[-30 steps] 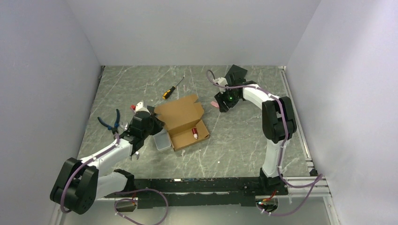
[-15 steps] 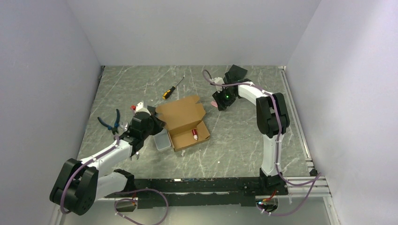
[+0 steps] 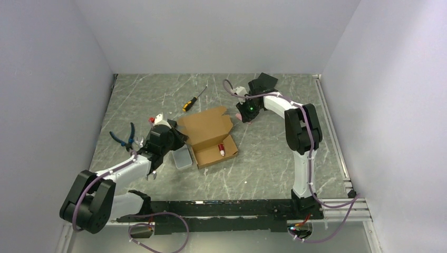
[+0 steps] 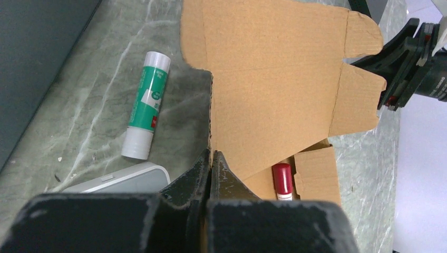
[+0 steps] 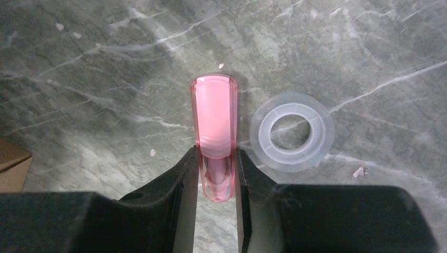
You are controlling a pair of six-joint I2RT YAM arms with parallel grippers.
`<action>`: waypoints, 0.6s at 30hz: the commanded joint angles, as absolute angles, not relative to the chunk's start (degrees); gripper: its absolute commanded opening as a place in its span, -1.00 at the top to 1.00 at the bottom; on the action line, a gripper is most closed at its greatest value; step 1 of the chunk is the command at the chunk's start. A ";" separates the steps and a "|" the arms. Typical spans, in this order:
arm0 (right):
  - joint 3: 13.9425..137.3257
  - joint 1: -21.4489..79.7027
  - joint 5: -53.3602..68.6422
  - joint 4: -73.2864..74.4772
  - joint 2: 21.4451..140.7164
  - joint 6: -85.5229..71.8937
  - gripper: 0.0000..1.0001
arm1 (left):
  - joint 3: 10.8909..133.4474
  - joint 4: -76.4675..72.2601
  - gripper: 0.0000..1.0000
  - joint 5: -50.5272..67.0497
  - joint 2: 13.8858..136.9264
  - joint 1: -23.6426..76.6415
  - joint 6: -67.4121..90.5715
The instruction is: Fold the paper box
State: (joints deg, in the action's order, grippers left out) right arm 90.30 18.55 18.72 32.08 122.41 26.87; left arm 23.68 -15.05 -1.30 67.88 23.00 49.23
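Note:
The paper box (image 3: 208,134) lies open in the middle of the table, a tan carton with its lid (image 4: 274,79) raised and side tabs spread. My left gripper (image 3: 176,138) is shut on the box's left edge, with thin cardboard pinched between the jaws (image 4: 211,158). Inside the tray lies a red-capped tube (image 4: 282,179). Behind the box's right corner, my right gripper (image 5: 216,152) is shut on a pink translucent piece (image 5: 213,113) that lies on the table, one jaw against each of its sides.
A clear plastic ring (image 5: 291,133) lies just right of the pink piece. A green-and-white glue stick (image 4: 145,105) and a grey tin (image 3: 181,156) sit left of the box. A screwdriver (image 3: 194,99) lies behind it, blue pliers (image 3: 124,138) at far left.
My right gripper's jaws have narrowed onto the pink piece while that arm shifted slightly left. The left gripper keeps its pinch, and the box has moved a little right.

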 commanded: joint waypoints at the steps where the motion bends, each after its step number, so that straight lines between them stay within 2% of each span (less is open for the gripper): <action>1: 85.94 17.43 21.19 31.07 117.47 28.18 0.92 | 24.60 -19.43 0.94 -0.18 69.46 22.85 49.79; 12: 72.49 13.00 29.90 32.94 95.32 28.39 0.96 | 26.50 -23.03 0.95 1.29 75.32 22.92 49.53; 18: 68.32 17.45 38.72 37.17 87.13 33.99 0.95 | 28.20 -26.51 0.95 3.34 79.43 23.23 50.05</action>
